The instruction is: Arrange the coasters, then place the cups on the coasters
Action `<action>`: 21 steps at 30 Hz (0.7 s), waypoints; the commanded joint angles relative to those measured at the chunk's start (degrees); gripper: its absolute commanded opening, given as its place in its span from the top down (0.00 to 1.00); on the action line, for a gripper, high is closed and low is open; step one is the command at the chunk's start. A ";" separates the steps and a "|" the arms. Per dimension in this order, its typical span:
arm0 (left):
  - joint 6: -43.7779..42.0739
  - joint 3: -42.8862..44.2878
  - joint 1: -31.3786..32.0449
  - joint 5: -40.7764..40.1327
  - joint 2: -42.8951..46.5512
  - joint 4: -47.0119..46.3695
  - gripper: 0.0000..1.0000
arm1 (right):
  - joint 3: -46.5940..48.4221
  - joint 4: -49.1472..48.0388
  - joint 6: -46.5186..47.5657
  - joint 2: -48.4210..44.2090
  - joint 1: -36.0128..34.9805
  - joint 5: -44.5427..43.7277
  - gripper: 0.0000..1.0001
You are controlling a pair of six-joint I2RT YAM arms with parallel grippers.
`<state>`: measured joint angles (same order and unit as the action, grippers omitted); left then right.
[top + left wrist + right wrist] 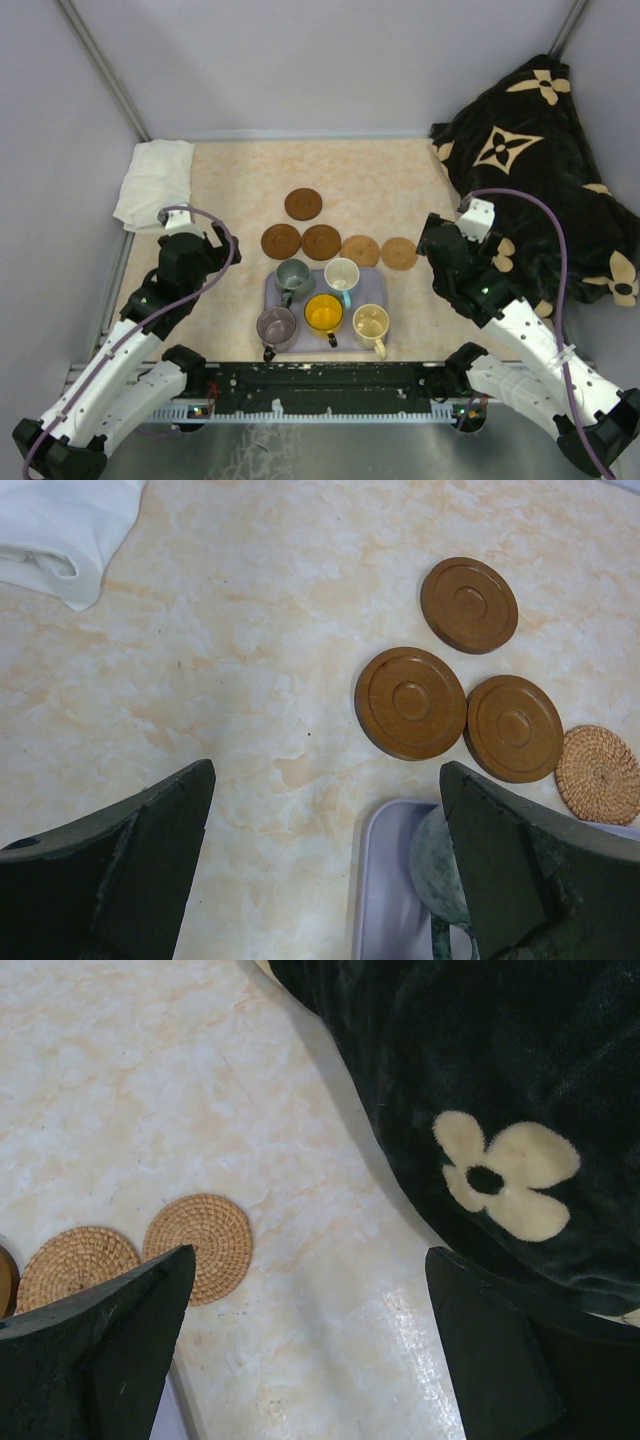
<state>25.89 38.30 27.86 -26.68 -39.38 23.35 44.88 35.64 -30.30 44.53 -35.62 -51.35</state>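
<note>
Top external: five flat round brown coasters (321, 242) clustered on beige marbled tabletop (230, 180) behind lavender rectangular tray (372, 290); five small handled cups (324, 313) inside tray. Left tool (327, 780), right tool (310, 1255) spread wide, empty.

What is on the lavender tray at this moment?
Five cups stand upright on the tray: grey-green, white-and-blue, mauve, orange-yellow and cream. Nothing else shows there; the tray surface beneath each cup is hidden.

Robot lab test booth: plain grey walls (330, 60) and metal corner posts (101, 68) enclose a marble-patterned table (230, 180) at frame centre.
</note>
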 commanded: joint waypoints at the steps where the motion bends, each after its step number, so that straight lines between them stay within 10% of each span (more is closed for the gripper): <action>1: 0.74 -0.14 -0.25 -2.06 1.14 0.27 0.00 | 0.46 -1.67 -1.05 -0.33 -0.24 -1.08 0.01; 21: 1.62 0.19 -0.26 -3.85 1.05 0.99 0.00 | 0.73 -2.15 -0.65 0.73 -0.24 -0.64 0.01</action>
<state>27.00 38.30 27.86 -29.50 -38.87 24.08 44.88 35.40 -30.26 45.28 -35.62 -51.09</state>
